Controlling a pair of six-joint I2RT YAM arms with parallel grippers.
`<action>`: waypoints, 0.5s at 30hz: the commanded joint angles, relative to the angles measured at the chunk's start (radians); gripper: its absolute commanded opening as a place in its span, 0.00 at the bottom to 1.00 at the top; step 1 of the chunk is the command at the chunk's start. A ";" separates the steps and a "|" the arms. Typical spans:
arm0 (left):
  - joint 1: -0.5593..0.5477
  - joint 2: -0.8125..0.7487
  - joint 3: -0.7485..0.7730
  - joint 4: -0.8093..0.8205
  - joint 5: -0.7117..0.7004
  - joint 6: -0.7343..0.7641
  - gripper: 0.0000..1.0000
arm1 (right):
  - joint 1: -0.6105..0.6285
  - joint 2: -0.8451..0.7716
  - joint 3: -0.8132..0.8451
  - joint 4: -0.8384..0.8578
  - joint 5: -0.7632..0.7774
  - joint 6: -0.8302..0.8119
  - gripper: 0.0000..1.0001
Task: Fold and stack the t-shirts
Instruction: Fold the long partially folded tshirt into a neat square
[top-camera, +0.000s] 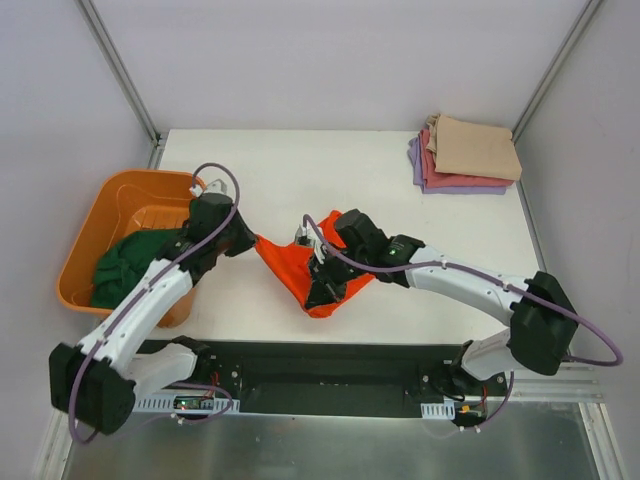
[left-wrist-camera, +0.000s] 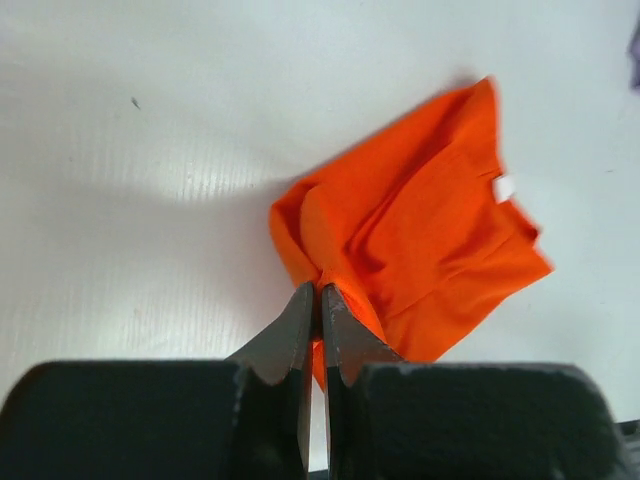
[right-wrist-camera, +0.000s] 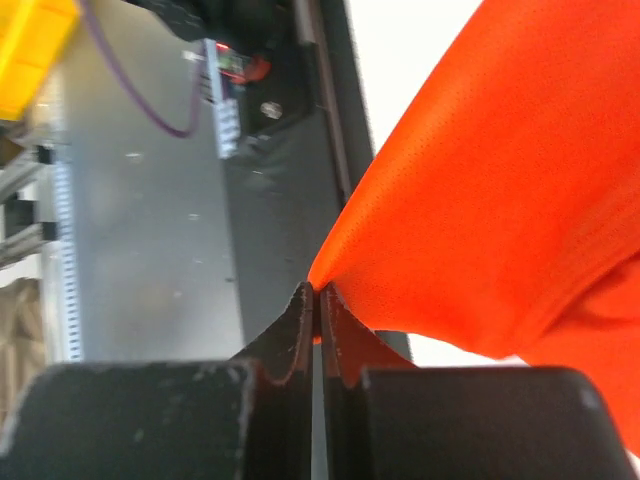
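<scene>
The bright orange t-shirt (top-camera: 300, 265) hangs bunched between both grippers over the middle of the table. My left gripper (top-camera: 256, 240) is shut on its left corner; in the left wrist view the gripper (left-wrist-camera: 320, 290) pinches the cloth (left-wrist-camera: 420, 240) well above the white table. My right gripper (top-camera: 318, 290) is shut on a lower edge of the shirt; in the right wrist view the gripper (right-wrist-camera: 318, 292) pinches a fold (right-wrist-camera: 500, 200). The dark green t-shirt (top-camera: 130, 265) lies crumpled in the tub. The tan t-shirt (top-camera: 475, 148) tops a folded stack over the pink-red t-shirt (top-camera: 440, 178) and the lavender t-shirt (top-camera: 414, 155).
The rigid orange plastic tub (top-camera: 110, 195) stands at the table's left edge, right beside my left arm. The folded stack sits at the back right corner. The black mounting rail (top-camera: 330, 365) runs along the near edge. Walls close in the back and sides.
</scene>
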 joint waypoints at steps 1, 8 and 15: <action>0.014 -0.175 -0.038 -0.029 -0.128 -0.006 0.00 | 0.024 -0.063 -0.018 0.099 -0.275 0.112 0.01; 0.014 -0.227 -0.032 -0.027 -0.123 -0.006 0.00 | 0.021 -0.104 -0.057 0.139 -0.196 0.140 0.01; 0.012 -0.022 0.080 0.017 -0.042 0.018 0.00 | -0.079 -0.149 -0.122 0.127 -0.097 0.168 0.01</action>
